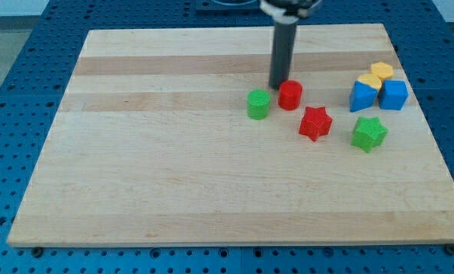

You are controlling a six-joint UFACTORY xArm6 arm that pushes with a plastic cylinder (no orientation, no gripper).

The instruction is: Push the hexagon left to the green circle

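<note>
A green circle block (258, 104) sits near the board's middle. A red block (289, 95), which is also a circle, stands just to its right, a small gap apart. My tip (277, 85) is at the red block's upper left edge, right against it, above and to the right of the green circle. The rod rises from there to the view's top.
A red star (315, 122) lies below and right of the red block. A green star (369, 133) is further right. Two blue blocks (362, 97) (393, 94) and two yellow blocks (369, 81) (381, 71) cluster at the right edge of the wooden board (174, 175).
</note>
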